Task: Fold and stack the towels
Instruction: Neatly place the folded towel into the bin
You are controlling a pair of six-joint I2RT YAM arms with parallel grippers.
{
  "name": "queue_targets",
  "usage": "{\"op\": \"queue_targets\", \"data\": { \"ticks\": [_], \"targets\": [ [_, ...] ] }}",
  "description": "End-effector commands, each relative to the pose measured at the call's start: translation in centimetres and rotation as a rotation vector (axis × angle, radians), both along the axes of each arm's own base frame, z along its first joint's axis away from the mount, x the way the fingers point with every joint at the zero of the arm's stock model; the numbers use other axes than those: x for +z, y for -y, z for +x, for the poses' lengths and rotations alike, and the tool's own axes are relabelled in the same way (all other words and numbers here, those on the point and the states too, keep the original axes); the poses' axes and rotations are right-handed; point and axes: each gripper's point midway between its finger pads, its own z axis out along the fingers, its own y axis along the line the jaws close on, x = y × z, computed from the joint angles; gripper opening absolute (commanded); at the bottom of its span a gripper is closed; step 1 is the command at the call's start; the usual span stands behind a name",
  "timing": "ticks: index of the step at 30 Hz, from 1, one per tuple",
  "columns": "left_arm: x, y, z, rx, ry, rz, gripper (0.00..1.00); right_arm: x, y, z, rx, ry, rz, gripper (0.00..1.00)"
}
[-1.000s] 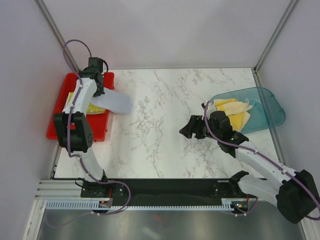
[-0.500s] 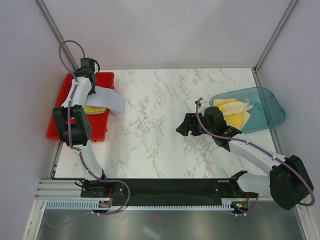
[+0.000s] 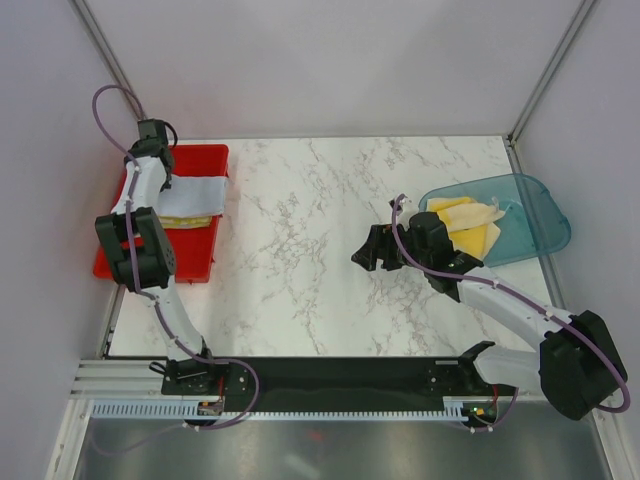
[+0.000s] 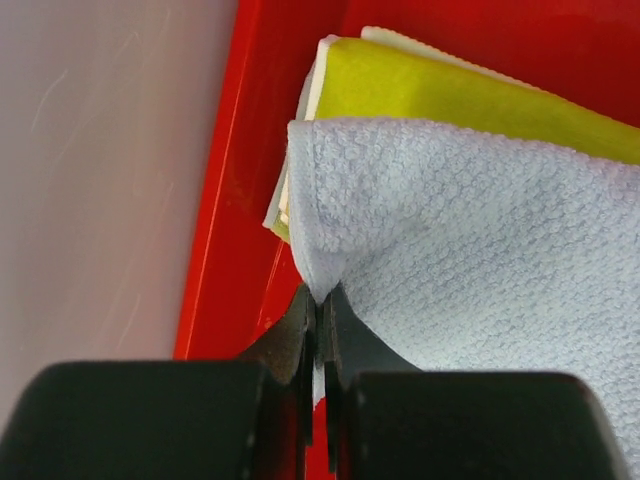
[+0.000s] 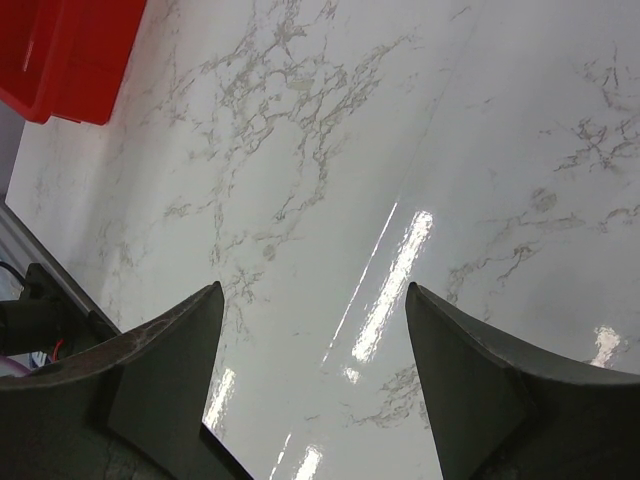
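While the right gripper (image 5: 312, 295) hangs wide open and empty above the table (image 3: 320, 220), one teal bin (image 3: 540, 225) beside it holds at least two towels (image 3: 470, 225), yellow and cream. Farther back, only the left wrist view shows the left gripper (image 4: 318, 300) pinched shut on a corner of one white-grey towel (image 4: 470, 300), draped over a yellow towel (image 4: 450, 95) in the red tray (image 4: 230, 230).

The pale grey-white cloth towel (image 4: 480, 260): nubbly waffle weave, matt, soft-looking. Yellow-green cloth towel (image 4: 430, 90): finer, smoother nap, also matt. Red plastic tray (image 4: 230, 220): smooth, glossy. White marble-look tabletop (image 5: 330, 120): v. shiny, w/ light glare. Teal plastic bin (image 3: 545, 225): translucent, smooth.
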Motion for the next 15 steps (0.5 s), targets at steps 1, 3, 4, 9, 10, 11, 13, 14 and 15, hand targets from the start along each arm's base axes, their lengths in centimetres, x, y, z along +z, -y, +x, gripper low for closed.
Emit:
{"op": "queue_targets", "data": {
  "ticks": [1,3,4,9,10,11,13,14,15],
  "targets": [
    [-0.1,-2.2,1.5,0.008,0.017,0.074,0.02,1.6,-0.6,0.6,0.021,0.059,0.018,0.82],
    [-1.6,-3.0,2.1,0.029,0.015,0.090,0.02,1.4,-0.4,0.6,0.015,0.059,0.012,0.82],
    [-2.0,-3.0,2.5,0.024,0.027,0.066,0.02,1.2,-0.4,0.7,0.014,0.057,0.008,0.82],
    [-5.3,-4.1,2.9,0.051,0.008,0.044,0.02,0.5,-0.3,0.7,0.013,0.045,-0.010,0.82],
    [-5.3,-4.6,2.6,0.081,0.003,0.067,0.02,0.5,-0.3,0.9,0.008,0.047,-0.013,0.82],
    [-5.5,-4.6,2.5,0.087,0.002,0.062,0.02,0.4,-0.3,1.0,0.010,0.045,-0.015,0.82],
    [-5.5,-4.8,2.6,0.102,0.032,0.041,0.02,0.2,-0.3,1.1,0.007,0.041,-0.022,0.82],
    [-5.3,-4.8,2.7,0.099,0.040,0.039,0.02,0.1,-0.4,1.1,0.008,0.038,-0.023,0.82],
    [-5.1,-4.8,2.8,0.100,0.044,0.041,0.02,0.0,-0.4,1.2,0.007,0.035,-0.025,0.82]
  ]
}}
